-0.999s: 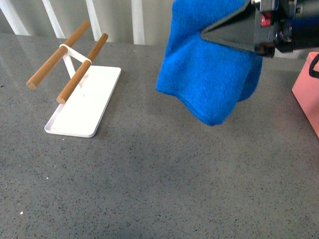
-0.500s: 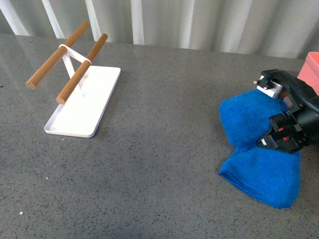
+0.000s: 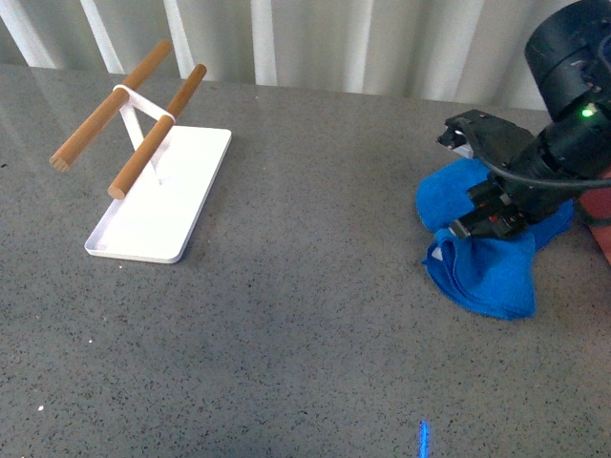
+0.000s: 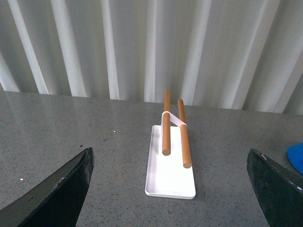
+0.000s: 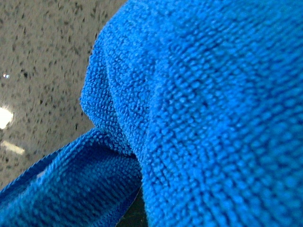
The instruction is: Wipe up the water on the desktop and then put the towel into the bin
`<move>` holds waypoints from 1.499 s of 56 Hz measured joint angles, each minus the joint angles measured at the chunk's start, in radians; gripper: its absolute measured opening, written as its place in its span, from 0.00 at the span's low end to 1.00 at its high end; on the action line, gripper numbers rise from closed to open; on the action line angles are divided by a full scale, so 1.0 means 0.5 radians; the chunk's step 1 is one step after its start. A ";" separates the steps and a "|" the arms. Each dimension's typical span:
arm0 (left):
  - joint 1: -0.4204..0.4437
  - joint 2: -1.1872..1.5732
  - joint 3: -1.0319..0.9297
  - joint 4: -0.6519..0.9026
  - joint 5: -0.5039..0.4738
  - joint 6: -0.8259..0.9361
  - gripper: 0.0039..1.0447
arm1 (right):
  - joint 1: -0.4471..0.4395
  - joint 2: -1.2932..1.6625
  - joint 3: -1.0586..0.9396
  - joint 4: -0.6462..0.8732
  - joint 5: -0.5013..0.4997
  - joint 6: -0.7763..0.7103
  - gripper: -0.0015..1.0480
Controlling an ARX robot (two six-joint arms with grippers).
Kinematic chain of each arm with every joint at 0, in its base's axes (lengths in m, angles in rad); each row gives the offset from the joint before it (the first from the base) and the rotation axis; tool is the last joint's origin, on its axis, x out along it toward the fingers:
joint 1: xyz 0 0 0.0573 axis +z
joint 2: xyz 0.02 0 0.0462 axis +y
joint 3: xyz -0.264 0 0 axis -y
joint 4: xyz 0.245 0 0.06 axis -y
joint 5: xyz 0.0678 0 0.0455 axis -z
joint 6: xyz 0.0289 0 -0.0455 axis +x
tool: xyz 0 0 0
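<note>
The bright blue towel [image 3: 480, 262] lies bunched on the speckled grey desktop [image 3: 305, 315] at the right. My right gripper [image 3: 498, 208] presses down on it from above and is shut on the towel. In the right wrist view the towel [image 5: 199, 104] fills nearly the whole picture, with the desktop [image 5: 38, 56] beside it. A sliver of the pink bin [image 3: 602, 229] shows at the right edge, behind the arm. My left gripper [image 4: 169, 156] hangs open above the desktop with nothing between its fingers; a corner of the towel [image 4: 296, 158] shows at that view's edge.
A flat white tray [image 3: 162, 205] carrying two wooden bars [image 3: 158, 116] stands at the back left, and it also lies ahead of the left gripper as the tray [image 4: 170, 168]. A white ribbed wall [image 3: 315, 38] runs along the desktop's far edge.
Earlier the towel hung in the air from my right gripper. It came down onto the desktop at the right and has since been pushed into a tighter bunch.
</note>
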 joint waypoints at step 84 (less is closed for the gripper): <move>0.000 -0.002 0.000 0.000 0.001 0.000 0.94 | 0.097 -0.175 0.062 0.000 -0.063 -0.043 0.05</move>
